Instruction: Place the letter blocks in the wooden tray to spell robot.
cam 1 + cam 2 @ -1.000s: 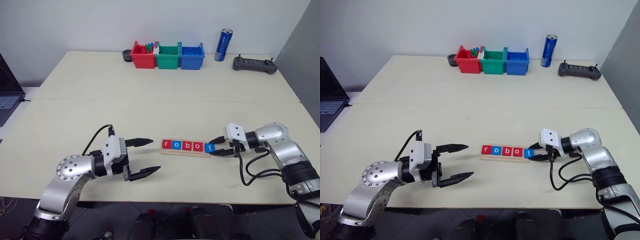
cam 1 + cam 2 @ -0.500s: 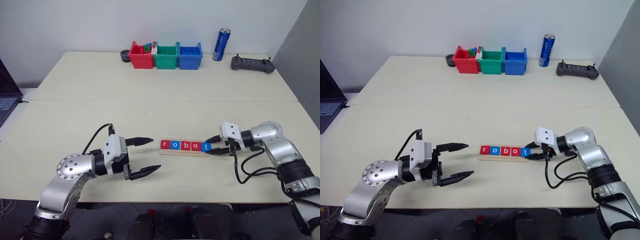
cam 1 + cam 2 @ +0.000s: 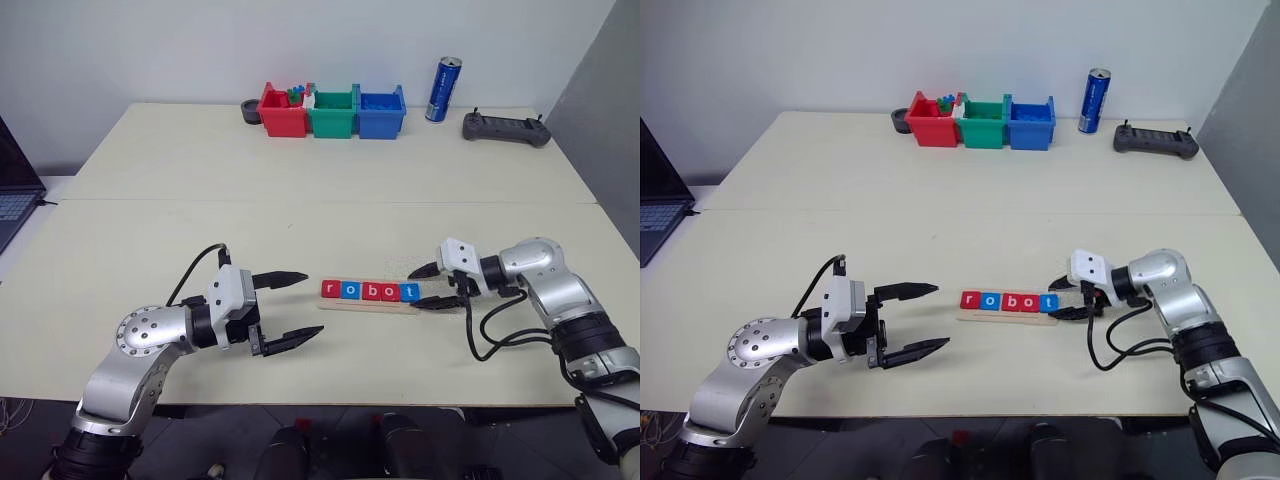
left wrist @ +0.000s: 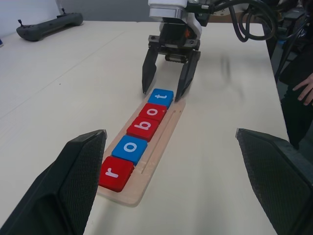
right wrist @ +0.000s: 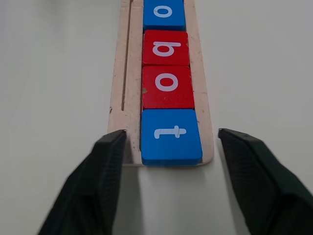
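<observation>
Five letter blocks lie in a row in the wooden tray [image 3: 368,304], reading r [image 3: 329,290], o [image 3: 349,291], b [image 3: 370,291], o [image 3: 390,292], t [image 3: 409,292]. My right gripper [image 3: 415,289] is open at the tray's right end. Its fingers [image 5: 93,186] stand either side of the blue t block [image 5: 171,136] without touching it. To the left of the tray my left gripper [image 3: 310,305] is open, pointing at the r block [image 4: 116,173], with nothing between its fingers.
At the table's far edge stand a red bin [image 3: 283,112], a green bin [image 3: 333,112] and a blue bin [image 3: 381,112]. Right of them are a blue can [image 3: 445,89] and a black controller [image 3: 505,128]. A laptop [image 3: 12,190] sits at the left edge. A person's hand [image 4: 305,90] shows beyond the table.
My right gripper has opened and let go of the t block, which now lies straight at the tray's right end. The left arm has kept still.
</observation>
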Robot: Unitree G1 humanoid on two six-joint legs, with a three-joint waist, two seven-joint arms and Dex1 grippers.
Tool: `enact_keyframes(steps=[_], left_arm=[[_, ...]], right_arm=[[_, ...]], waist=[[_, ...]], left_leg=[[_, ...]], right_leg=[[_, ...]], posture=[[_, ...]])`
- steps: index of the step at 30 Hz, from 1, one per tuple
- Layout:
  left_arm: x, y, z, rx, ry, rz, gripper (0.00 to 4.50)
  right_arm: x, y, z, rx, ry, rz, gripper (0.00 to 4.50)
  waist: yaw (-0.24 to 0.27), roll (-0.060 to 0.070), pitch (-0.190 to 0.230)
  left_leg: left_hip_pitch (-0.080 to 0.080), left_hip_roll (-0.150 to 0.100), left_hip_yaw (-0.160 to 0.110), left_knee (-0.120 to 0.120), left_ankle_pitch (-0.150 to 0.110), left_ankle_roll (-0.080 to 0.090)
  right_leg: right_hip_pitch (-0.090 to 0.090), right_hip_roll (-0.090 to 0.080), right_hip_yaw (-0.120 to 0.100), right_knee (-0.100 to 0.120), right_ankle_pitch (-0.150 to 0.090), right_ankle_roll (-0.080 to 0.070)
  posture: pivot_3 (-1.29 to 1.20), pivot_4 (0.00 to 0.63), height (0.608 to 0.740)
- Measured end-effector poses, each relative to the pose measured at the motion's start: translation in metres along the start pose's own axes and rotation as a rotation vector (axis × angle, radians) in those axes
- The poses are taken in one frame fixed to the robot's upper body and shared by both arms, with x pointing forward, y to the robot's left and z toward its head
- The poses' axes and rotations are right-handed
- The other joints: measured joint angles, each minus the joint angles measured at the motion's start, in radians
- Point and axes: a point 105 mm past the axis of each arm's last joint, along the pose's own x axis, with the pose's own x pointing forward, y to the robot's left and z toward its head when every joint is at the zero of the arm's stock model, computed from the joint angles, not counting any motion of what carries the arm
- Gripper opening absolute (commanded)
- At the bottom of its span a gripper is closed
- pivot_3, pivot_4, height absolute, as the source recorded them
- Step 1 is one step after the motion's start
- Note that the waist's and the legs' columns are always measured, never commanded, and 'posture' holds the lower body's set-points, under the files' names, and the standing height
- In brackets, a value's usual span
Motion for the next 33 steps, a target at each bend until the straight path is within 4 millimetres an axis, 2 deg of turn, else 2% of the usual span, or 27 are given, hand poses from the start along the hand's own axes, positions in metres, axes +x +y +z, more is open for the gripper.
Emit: enact_keyframes(steps=[1,5,9,13,17,26,33], left_arm=[[0.000,0.000,0.000,0.000,0.000,0.000,4.50],[0.000,0.001,0.001,0.005,-0.002,-0.002,4.50],[0.002,0.001,0.002,0.007,-0.004,-0.008,4.50],[0.004,0.000,0.001,0.005,-0.005,-0.019,4.50],[0.006,0.001,0.005,0.017,-0.011,-0.031,4.50],[0.006,0.003,0.005,0.017,-0.011,-0.038,4.50],[0.005,0.002,0.004,0.012,-0.009,-0.041,4.50]], right_arm=[[-0.001,0.000,0.002,0.019,-0.014,0.000,4.49],[-0.011,-0.003,0.019,0.068,-0.082,-0.022,4.49],[-0.031,-0.007,0.038,0.112,-0.151,-0.082,4.49],[-0.041,0.001,0.027,0.140,-0.134,-0.135,4.49],[-0.036,0.016,0.005,0.173,-0.114,-0.154,3.25],[-0.034,0.017,0.003,0.118,-0.124,-0.196,0.11],[-0.020,0.021,-0.003,0.089,-0.100,-0.166,0.04]], waist=[[0.000,0.000,0.000],[0.000,0.000,0.000],[0.002,0.000,0.000],[0.005,0.000,0.000],[0.005,0.000,0.000],[0.000,0.000,0.000],[0.001,0.000,0.000]], left_leg=[[0.000,0.000,0.000,0.000,0.000,0.000],[0.000,0.000,0.000,0.000,0.000,0.000],[0.000,0.000,-0.001,0.000,0.000,0.000],[-0.001,0.000,0.000,0.000,0.000,0.000],[-0.001,0.000,0.000,0.000,0.000,0.000],[0.000,0.000,0.000,0.000,0.000,0.000],[0.000,0.000,0.000,0.000,0.000,0.000]], right_leg=[[0.000,0.000,0.000,0.000,0.000,0.000],[0.000,0.000,0.000,0.000,0.000,0.000],[0.000,0.000,0.000,0.000,0.000,0.000],[0.000,0.000,0.000,-0.001,0.000,0.000],[0.000,0.000,0.000,0.000,0.000,0.000],[0.000,0.000,0.000,0.000,0.000,0.000],[0.000,0.000,0.000,0.000,0.000,0.000]], posture=[[0.00,0.150,0.740],[0.00,0.150,0.740],[0.00,0.150,0.740],[0.00,0.150,0.740],[0.00,0.150,0.740],[0.00,0.150,0.740],[0.00,0.150,0.740]])
